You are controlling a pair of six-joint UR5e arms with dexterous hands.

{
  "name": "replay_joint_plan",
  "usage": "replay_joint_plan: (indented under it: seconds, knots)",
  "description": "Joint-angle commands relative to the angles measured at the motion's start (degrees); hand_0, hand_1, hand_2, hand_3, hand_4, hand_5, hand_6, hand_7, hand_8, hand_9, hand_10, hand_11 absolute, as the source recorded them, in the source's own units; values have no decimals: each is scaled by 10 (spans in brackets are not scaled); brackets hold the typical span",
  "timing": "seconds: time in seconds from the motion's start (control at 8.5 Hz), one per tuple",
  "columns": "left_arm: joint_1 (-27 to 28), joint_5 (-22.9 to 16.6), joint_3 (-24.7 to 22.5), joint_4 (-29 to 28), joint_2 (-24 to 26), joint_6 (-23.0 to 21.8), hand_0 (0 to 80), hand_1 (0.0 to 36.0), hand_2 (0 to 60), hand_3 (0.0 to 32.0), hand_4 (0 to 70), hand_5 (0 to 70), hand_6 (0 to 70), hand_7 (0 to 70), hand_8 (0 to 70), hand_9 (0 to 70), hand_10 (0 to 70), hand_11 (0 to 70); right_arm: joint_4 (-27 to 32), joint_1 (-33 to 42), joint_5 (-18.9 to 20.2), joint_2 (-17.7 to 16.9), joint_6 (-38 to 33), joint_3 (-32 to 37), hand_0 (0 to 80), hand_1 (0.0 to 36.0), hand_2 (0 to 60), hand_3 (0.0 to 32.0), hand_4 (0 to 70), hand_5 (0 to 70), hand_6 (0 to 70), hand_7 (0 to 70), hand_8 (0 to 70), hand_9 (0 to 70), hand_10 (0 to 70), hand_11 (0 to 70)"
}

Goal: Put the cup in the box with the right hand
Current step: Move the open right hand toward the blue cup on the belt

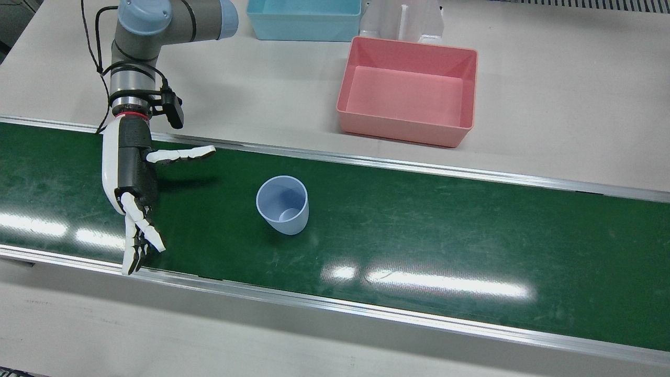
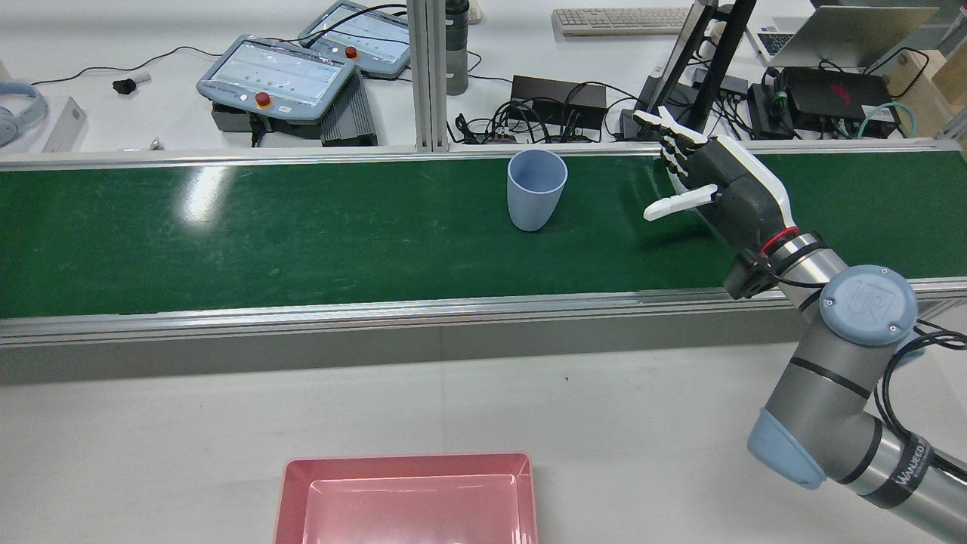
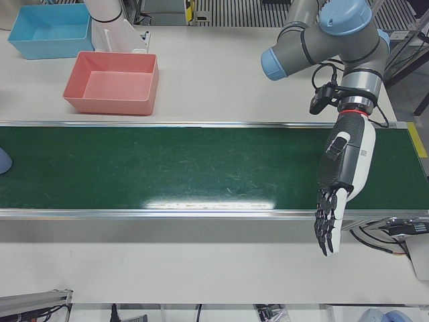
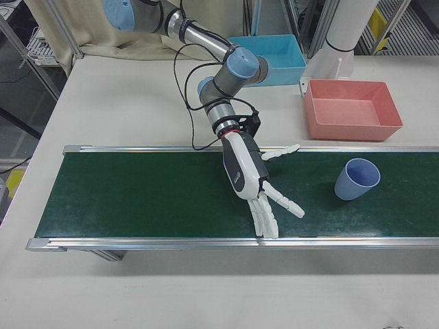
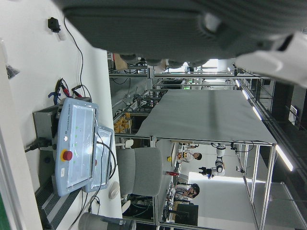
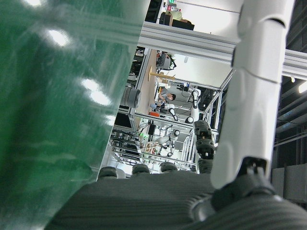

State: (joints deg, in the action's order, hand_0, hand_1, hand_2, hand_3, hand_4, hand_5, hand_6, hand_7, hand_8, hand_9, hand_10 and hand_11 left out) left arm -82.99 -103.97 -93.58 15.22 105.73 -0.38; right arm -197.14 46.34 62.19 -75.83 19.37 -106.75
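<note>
— Cup? 
— Pale blue cup (image 1: pixel 282 204), plain, tapering to a narrower base, upright and empty on the green belt (image 1: pixel 419 230), well apart from the pink box (image 1: pixel 408 89) on the desk (image 1: pixel 549 104).

— Hands? 
— Right hand (image 1: pixel 132 180) near the cup, fingers (image 1: pixel 180 154) spread wide, holding nothing. Left hand (image 3: pixel 340 181) at the belt's far end, fingers straight, empty.

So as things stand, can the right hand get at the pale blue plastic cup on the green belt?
Probably yes. The right hand is open above the green belt, with bare belt between it and the upright pale blue plastic cup, and nothing stands in that gap.
</note>
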Motion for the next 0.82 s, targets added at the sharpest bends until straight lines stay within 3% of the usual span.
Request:
replay_joint_plan:
  seconds: [0.0,0.35,0.59,0.71]
  knots:
    - [-1,0,0,0,0,0,0,0,0,0,0,0,0,0,0,0,0,0,0,-5,-1,3,0,0,608,179,0,0,0,70,7,0,0,0,0,0]
    - [0,0,1,0,0,-1,0,0,0,0,0,0,0,0,0,0,0,0,0,-12,-8,3,1,-1,596,198,0,0,0,70,9,0,0,0,0,0]
    - [-1,0,0,0,0,0,0,0,0,0,0,0,0,0,0,0,0,0,0,-17,-8,11,1,-1,606,179,0,0,0,69,10,0,0,0,0,0]
    - [0,0,0,0,0,-1,0,0,0,0,0,0,0,0,0,0,0,0,0,-21,-12,13,1,-1,580,215,0,0,1,69,12,0,0,0,0,0]
